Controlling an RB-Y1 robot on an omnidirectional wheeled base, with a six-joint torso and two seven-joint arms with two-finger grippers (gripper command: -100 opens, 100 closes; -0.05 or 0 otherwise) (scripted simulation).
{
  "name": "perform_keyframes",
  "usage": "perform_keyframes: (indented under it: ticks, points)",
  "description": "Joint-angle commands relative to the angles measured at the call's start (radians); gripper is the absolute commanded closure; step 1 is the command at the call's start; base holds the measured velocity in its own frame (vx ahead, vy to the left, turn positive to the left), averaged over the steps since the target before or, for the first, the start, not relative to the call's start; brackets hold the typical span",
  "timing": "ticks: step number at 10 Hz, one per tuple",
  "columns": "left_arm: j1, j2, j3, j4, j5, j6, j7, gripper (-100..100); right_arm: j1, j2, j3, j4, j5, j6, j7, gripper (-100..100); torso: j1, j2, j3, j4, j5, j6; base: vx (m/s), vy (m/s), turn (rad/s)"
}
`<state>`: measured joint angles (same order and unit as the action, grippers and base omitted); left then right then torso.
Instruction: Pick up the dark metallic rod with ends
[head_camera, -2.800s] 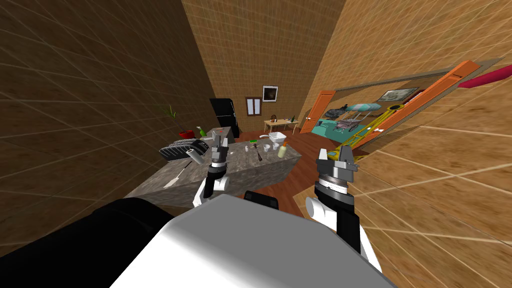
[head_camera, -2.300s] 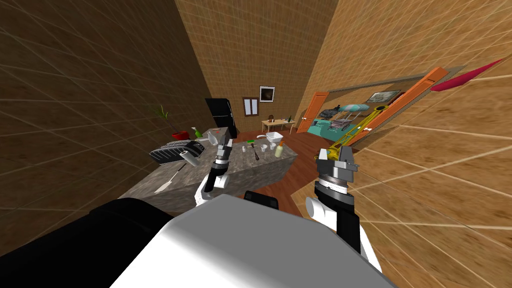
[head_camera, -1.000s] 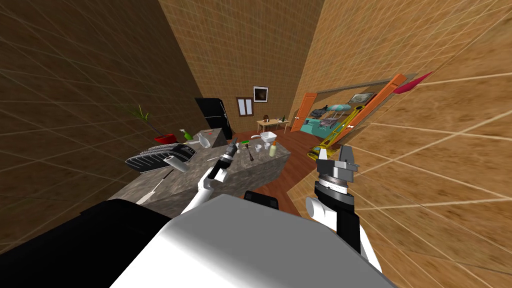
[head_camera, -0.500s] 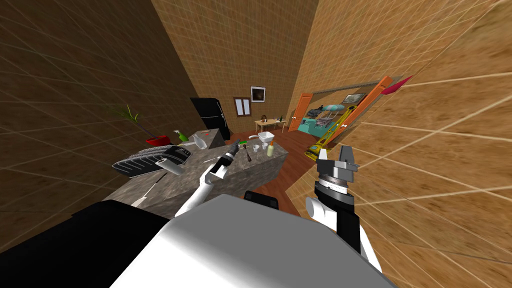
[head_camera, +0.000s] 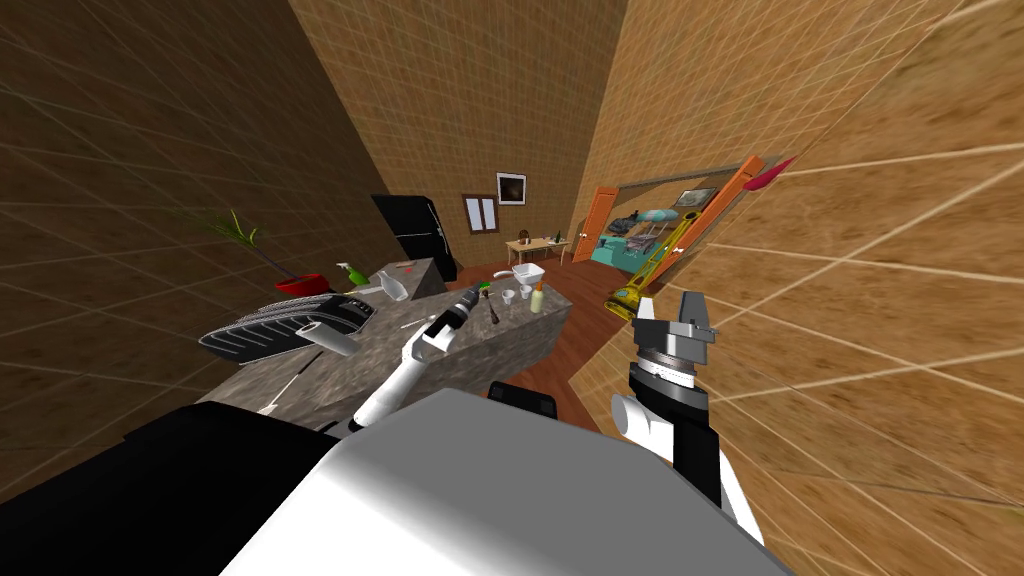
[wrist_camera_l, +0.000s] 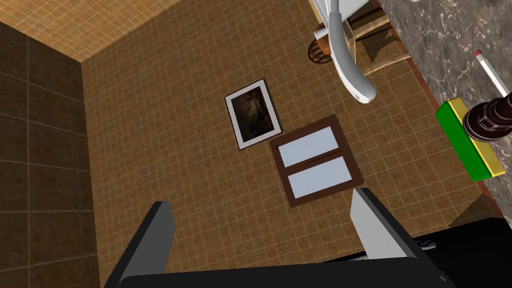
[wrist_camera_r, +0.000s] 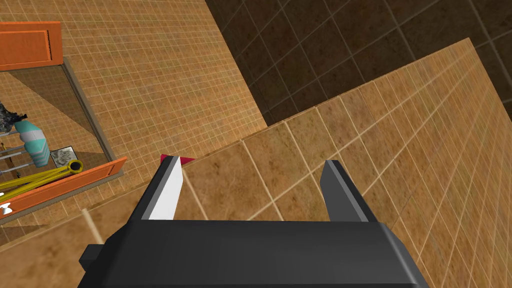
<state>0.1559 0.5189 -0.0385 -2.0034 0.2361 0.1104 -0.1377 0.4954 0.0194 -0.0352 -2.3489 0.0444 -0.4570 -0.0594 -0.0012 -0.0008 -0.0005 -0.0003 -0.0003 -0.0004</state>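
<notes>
The dark rod (head_camera: 492, 311) lies on the grey marble counter (head_camera: 400, 350), near its far end. In the left wrist view one knobbed dark end of the rod (wrist_camera_l: 491, 122) shows beside a green and yellow sponge (wrist_camera_l: 467, 145). My left gripper (head_camera: 471, 293) reaches out low over the counter, just short of the rod and to its left. Its fingers stand open and hold nothing (wrist_camera_l: 259, 200). My right gripper (head_camera: 690, 306) is held up by the tiled wall on the right, open and empty (wrist_camera_r: 252, 162).
A black dish rack (head_camera: 285, 322) and a paper roll (head_camera: 335, 338) stand on the counter's left. A white basin (head_camera: 528, 272), cups (head_camera: 508, 295) and a bottle (head_camera: 537, 298) crowd its far end. The basin's curved handle shows past the sponge.
The whole head view has shifted, so I have moved along the counter. My left arm has stretched forward across the counter toward the rod. The right arm has kept its pose.
</notes>
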Motion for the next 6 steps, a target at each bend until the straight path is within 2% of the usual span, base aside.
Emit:
perform_keyframes:
  ticks: [1,2,3,4,5,6]
  points:
    - [-0.024,0.045,-0.006,0.034,0.036,0.050,-0.018,-100,0.000,0.000,0.000,0.000,0.000,0.000,0.000,0,0.000,0.000,0.000,0.000,0.000,0.000,0.011,-0.019,-0.093]
    - [-0.024,0.045,-0.006,0.034,0.036,0.081,-0.018,-100,0.000,0.000,0.000,0.000,0.000,0.000,0.000,0,0.000,0.000,0.000,0.000,0.000,0.000,0.008,-0.013,-0.041]
    - [-0.024,0.045,-0.006,0.034,0.036,0.092,-0.018,-100,0.000,0.000,0.000,0.000,0.000,0.000,0.000,0,0.000,0.000,0.000,0.000,0.000,0.000,0.000,0.000,0.000]
    - [-0.052,0.078,-0.014,0.069,0.065,0.131,-0.037,-100,0.000,0.000,0.000,0.000,0.000,0.000,0.000,0,0.001,0.001,0.000,0.000,0.000,0.000,0.005,-0.013,-0.113]
    - [-0.052,0.078,-0.014,0.069,0.065,0.155,-0.037,-100,0.000,0.000,0.000,0.000,0.000,0.000,0.000,0,0.001,0.001,0.000,0.000,0.000,0.000,0.008,-0.011,-0.052]
    - [-0.081,0.110,-0.022,0.102,0.094,0.194,-0.058,-100,0.000,0.000,0.000,0.000,0.000,0.000,0.000,0,0.000,0.000,0.000,0.000,0.000,0.000,0.013,-0.020,-0.083]
